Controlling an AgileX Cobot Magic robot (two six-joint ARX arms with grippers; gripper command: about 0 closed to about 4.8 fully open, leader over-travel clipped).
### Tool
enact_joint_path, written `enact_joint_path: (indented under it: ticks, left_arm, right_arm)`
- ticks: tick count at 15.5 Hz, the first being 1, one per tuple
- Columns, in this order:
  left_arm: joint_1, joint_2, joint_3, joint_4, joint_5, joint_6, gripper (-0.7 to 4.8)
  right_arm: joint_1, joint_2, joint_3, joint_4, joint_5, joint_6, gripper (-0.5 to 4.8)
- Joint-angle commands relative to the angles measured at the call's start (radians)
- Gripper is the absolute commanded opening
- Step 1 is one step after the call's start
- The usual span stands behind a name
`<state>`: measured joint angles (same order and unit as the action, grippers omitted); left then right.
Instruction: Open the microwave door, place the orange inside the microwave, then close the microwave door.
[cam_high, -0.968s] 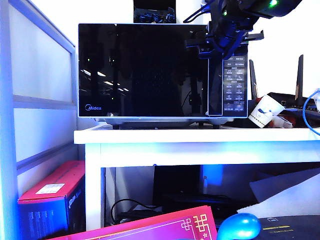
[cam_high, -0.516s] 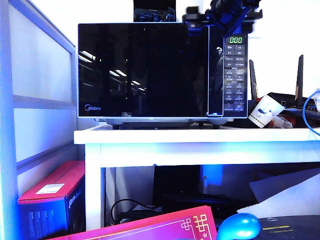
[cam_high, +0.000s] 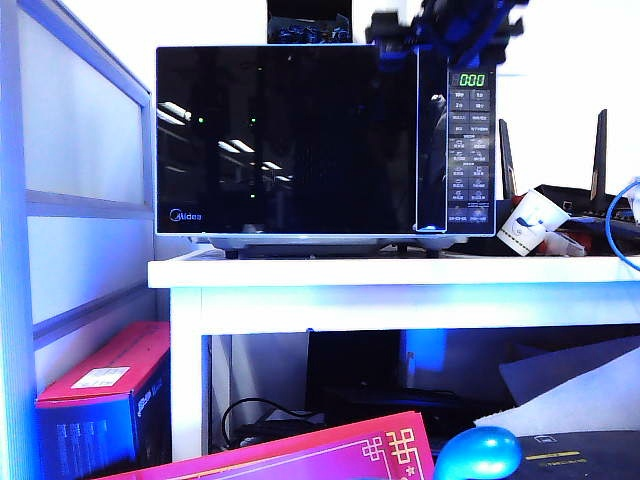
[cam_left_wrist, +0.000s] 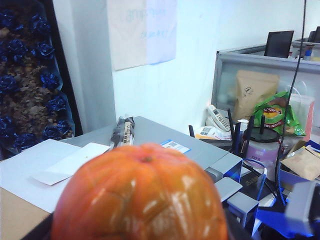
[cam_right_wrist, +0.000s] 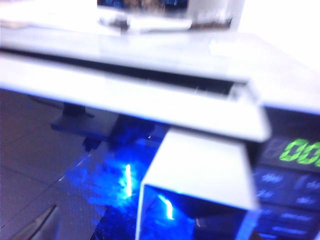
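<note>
- My left claw is hidden from every view. Its wrist camera shows the orange (cam_left_wrist: 140, 195) pressed up close, filling the lower part of the view, so I judge that claw is holding it, though I cannot see the fingers.
- My right claw (cam_high: 445, 25) is up at the top right corner of the microwave (cam_high: 325, 140), above the green display. It is blurred and I cannot tell how wide it stands.
- The microwave door (cam_high: 285, 140) sits below and to the side of my right claw. It stands slightly ajar, with a gap behind its top edge in the right wrist view.
- The door is stiff, glossy glass and likely slippery, so I would take hold of the tall handle strip (cam_high: 430, 150) beside the keypad, not the pane.
- The orange is light and round with shiny, ribbed skin. It could roll, so a gentle grip across its widest part suits it.
- The microwave stands on a white counter (cam_high: 400, 272).
</note>
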<state>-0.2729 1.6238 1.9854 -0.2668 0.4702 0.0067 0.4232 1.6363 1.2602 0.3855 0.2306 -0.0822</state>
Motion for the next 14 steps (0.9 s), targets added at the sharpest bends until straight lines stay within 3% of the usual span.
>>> enact_joint_path:
  ticks: [1, 10, 14]
  left_arm:
    - [0.000, -0.005, 0.006, 0.014, 0.002, 0.002, 1.83]
    - [-0.001, -0.005, 0.006, 0.012, 0.005, 0.000, 1.83]
    - [-0.001, -0.005, 0.006, 0.010, 0.005, 0.001, 1.83]
  right_arm:
    - [0.002, -0.035, 0.004, -0.023, -0.003, -0.001, 4.19]
    - [-0.049, -0.032, 0.004, -0.015, 0.019, -0.001, 4.18]
    - [-0.093, -0.045, 0.005, -0.017, -0.154, -0.001, 4.19]
